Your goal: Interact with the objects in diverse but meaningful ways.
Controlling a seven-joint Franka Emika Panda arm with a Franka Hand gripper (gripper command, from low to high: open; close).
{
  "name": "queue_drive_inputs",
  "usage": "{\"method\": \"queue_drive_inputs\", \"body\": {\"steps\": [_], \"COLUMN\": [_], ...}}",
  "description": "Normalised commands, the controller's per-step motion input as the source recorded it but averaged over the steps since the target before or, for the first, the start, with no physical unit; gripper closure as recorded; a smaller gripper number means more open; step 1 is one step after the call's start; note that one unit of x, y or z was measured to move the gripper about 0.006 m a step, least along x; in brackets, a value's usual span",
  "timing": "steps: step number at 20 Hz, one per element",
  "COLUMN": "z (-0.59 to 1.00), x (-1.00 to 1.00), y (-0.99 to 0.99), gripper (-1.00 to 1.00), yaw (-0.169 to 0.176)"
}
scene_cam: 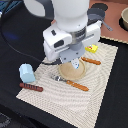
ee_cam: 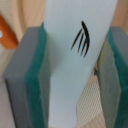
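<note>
One tool clamped on white piece above tan bowl, mat edges open

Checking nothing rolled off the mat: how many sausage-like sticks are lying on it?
1: a dark red-brown sausage beside the pale blue cup; the orange things either side of the tan dish are utensil handles. The arm may hide more.

My pads are green on grey. Pale blue cup, yellow packet, striped beige mat.
</note>
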Motion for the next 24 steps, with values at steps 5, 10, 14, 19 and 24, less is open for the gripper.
{"method": "queue_drive_inputs", "body": {"steps": [5,10,14,19,24], "z": [-0.22,-0.12,-0.1,0.2,0.79], "x": [0.19,0.21,0.16,0.07,0.01], "y": [0.02,0.03,0.02,-0.01,-0.02], "gripper": [1.0,-1.0,-1.0,-1.0,-1.0], "yaw": [0.003,0.011,0.014,0.037,0.102]}}
